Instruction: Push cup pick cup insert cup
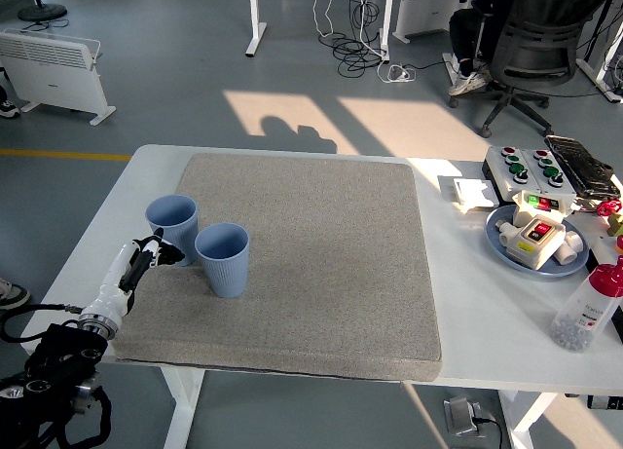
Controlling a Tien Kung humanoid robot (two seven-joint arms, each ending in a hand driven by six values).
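Left robot hand (156, 253) sits at the desk's (467, 313) left edge, low on the grey mat (321, 274), fingertips against the lower near side of the rear blue cup (172, 225). Fingers look bunched and narrow, holding nothing; too small to tell exactly how they curl. Right arm not in view. Rear cup stands upright near the mat's left edge, with the front blue cup (223, 258) just beside it, toward the near edge and the mat's middle; rims look touching or nearly so, can't tell which. My read: we're in the push step, separating or lining up the rear cup before the pick. To do it well, keep contact low on the wall so the cup slides instead of tipping, push slowly, and aim the push away from the front cup so it isn't dragged along. The mat looks grippy, so expect stick-slip; watch for the rim leaning. Once there's a clear gap, open the hand wide and wrap mid-wall for the pick, then keep it vertical over the other cup for the insert. The clutter at the desk's right edge, the plate (506, 243) and bottle (587, 308), is well apart, no concern.
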